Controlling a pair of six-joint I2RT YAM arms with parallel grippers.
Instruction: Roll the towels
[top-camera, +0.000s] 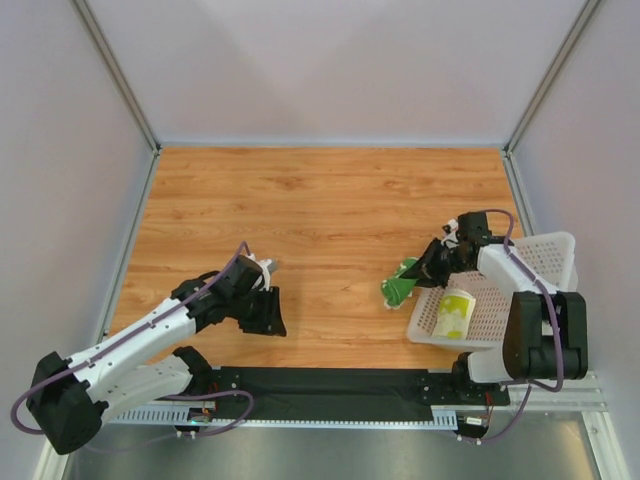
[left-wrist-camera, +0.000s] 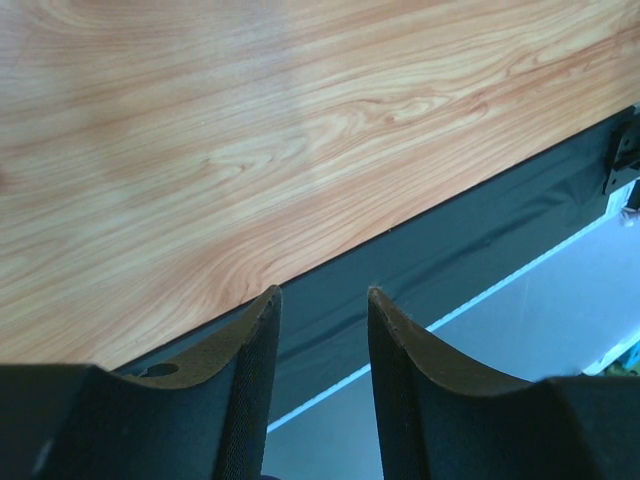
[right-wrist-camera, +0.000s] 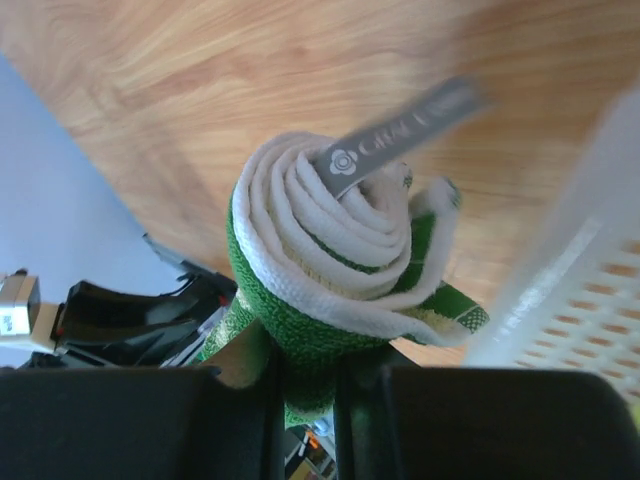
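My right gripper (top-camera: 418, 276) is shut on the rolled dark green towel (top-camera: 399, 287), held just left of the white basket (top-camera: 560, 252), low over the table. In the right wrist view the green towel (right-wrist-camera: 330, 270) shows as a tight spiral with a white edge and a grey label, pinched between my fingers (right-wrist-camera: 240, 410). The pale yellow towel (top-camera: 455, 314) lies rolled inside the basket near its front left corner. My left gripper (top-camera: 275, 322) is open and empty near the table's front edge; its fingers (left-wrist-camera: 250, 350) frame the black strip.
The white perforated basket (right-wrist-camera: 590, 300) stands at the right side of the wooden table (top-camera: 320, 220). A black strip (top-camera: 330, 385) runs along the table's near edge between the arm bases. Grey walls enclose the table.
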